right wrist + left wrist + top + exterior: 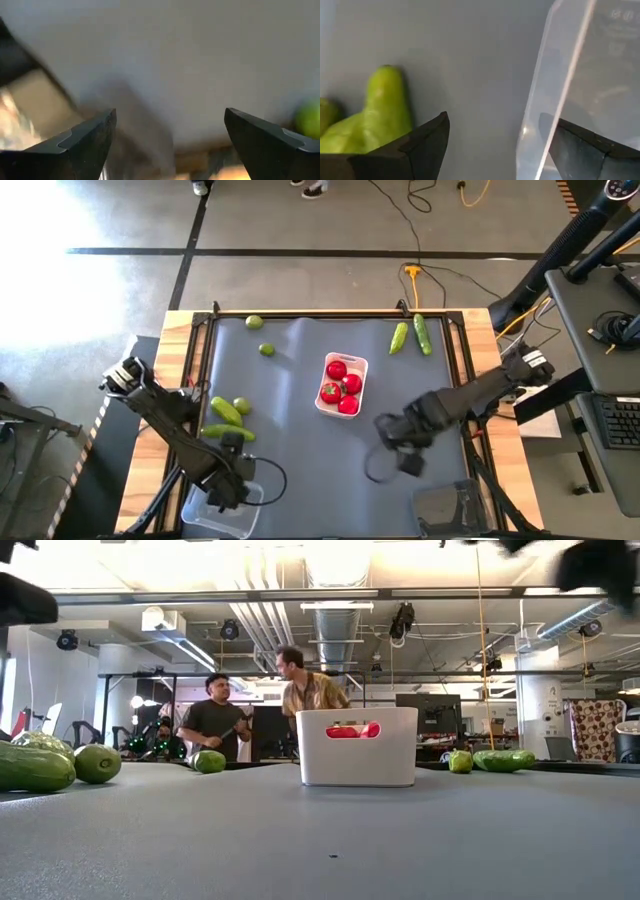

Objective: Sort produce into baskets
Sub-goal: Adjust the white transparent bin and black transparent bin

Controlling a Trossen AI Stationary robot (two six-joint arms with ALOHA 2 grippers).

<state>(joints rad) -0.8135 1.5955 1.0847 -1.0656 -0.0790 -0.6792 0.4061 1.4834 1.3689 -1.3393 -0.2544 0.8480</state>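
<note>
**Tomatoes in the white tray, both arms at the near edge**

From above, I see the white tray [343, 368] mid-surface holding four red tomatoes [340, 388]. Two cucumbers [411, 336] lie near the far right corner, close together but not touching. Two limes [253, 323] sit far left, one at the mat's edge, the other [266, 349] just nearer. Two more cucumbers [227, 421] and a lime [242, 406] lie close together by the left arm. The left end effector [226, 492] is over the clear tray [215, 516] at the near left edge. The right end effector [405, 458] hovers above bare mat, near the dark tray [449, 507].

At surface level, the white tray [357, 747] stands central, tomatoes [350, 730] showing through its handle slot; two people [262, 705] stand behind.

My left wrist camera shows fingers [422, 145] spread open, straddling the clear tray's wall [560, 85], a cucumber [375, 115] beside.

My right wrist camera shows fingers [85, 140] wide apart, empty, a lime [307, 119] beyond.
</note>
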